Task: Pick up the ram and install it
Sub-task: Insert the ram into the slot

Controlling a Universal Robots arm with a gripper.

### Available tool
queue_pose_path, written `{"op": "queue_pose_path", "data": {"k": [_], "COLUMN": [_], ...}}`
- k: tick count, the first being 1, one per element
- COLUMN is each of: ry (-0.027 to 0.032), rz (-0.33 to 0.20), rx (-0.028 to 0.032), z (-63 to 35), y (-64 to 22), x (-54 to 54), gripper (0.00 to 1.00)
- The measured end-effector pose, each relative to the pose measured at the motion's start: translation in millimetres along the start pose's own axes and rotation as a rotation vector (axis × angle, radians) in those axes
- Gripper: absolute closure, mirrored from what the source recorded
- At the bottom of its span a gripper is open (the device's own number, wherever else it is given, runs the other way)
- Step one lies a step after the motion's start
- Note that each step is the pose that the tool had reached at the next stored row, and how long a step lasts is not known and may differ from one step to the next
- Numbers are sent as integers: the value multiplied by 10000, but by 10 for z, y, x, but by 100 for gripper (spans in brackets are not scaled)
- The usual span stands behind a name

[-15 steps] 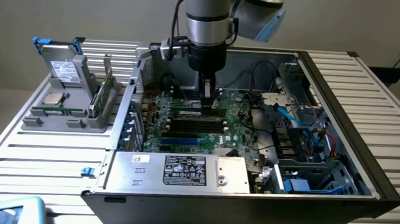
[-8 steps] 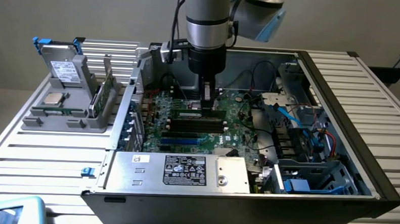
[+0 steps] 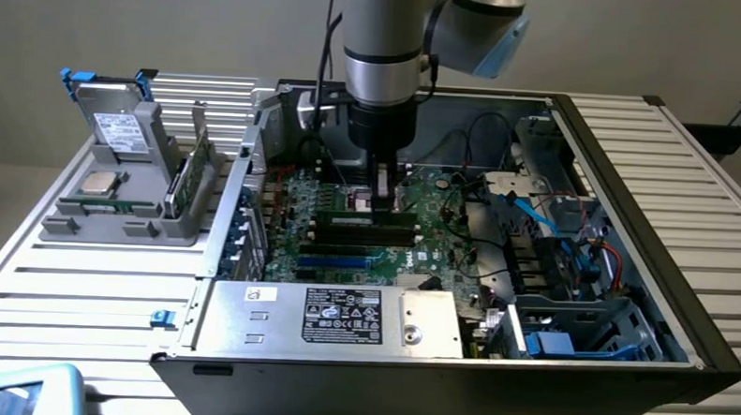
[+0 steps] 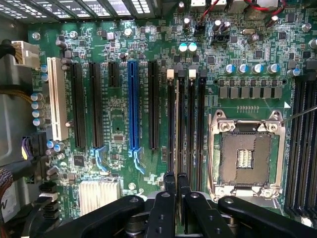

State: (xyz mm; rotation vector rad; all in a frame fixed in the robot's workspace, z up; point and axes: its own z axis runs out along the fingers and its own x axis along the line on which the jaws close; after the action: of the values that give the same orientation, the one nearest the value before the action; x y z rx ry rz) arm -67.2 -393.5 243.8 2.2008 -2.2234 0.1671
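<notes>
Where tool [image 4: 176, 179] sits pinched, slots [image 4: 187, 124] partly hidden

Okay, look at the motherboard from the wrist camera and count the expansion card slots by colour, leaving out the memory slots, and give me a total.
White expansion slot: 1
Blue expansion slot: 1
Black expansion slots: 4 (three long, one short)
Total: 6
</notes>
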Motion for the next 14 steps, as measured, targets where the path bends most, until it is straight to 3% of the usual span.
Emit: {"op": "queue_pose_path", "data": {"k": [14], "ry": [-30], "rz": [-261], "rx": [37], "z": [33], "y": [7], "x": [44], "gripper": [86]}}
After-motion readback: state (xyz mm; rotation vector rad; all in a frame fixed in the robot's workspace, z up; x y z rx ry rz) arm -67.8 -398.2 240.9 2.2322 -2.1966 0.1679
